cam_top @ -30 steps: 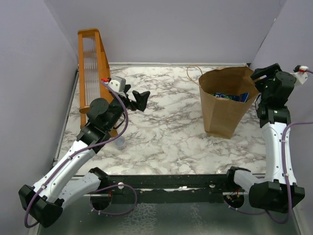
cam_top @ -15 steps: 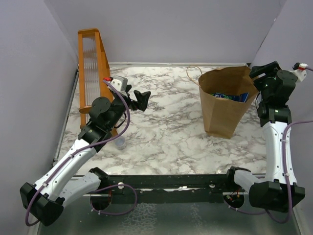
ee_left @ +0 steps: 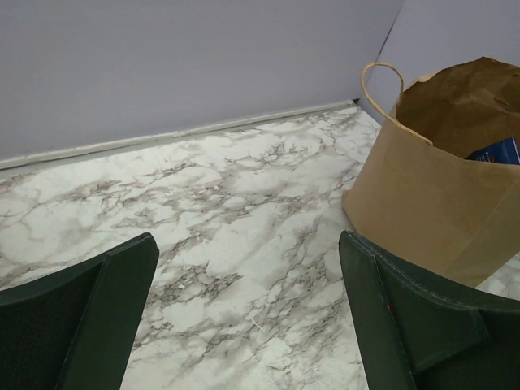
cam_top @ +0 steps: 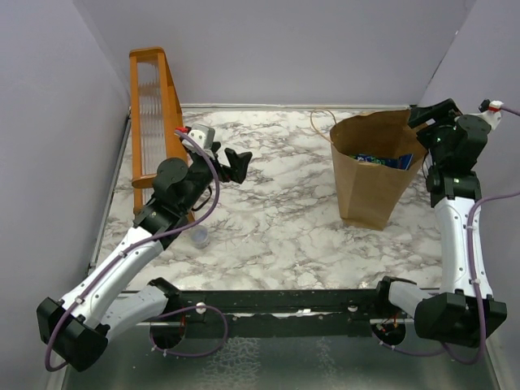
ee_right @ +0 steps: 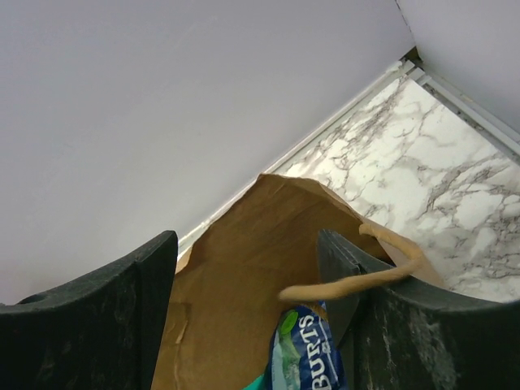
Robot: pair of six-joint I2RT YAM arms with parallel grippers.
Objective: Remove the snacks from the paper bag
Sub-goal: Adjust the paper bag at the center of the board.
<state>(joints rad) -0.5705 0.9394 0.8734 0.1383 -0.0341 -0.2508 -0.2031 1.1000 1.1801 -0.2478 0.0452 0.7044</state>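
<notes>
The brown paper bag stands upright at the back right of the marble table, its mouth open. Blue and teal snack packets lie inside it. My right gripper is open and empty, held over the bag's right rim. In the right wrist view a blue packet shows inside the bag, and a cord handle crosses in front of the right finger. My left gripper is open and empty above the table's middle left. The left wrist view shows the bag ahead on the right.
An orange wooden rack leans at the back left beside the left arm. A small clear plastic cup stands on the table under the left arm. Purple walls close in the table at the back and both sides.
The left gripper has barely moved. The right gripper has edged left above the bag's rim. The bag and snacks have not moved.
</notes>
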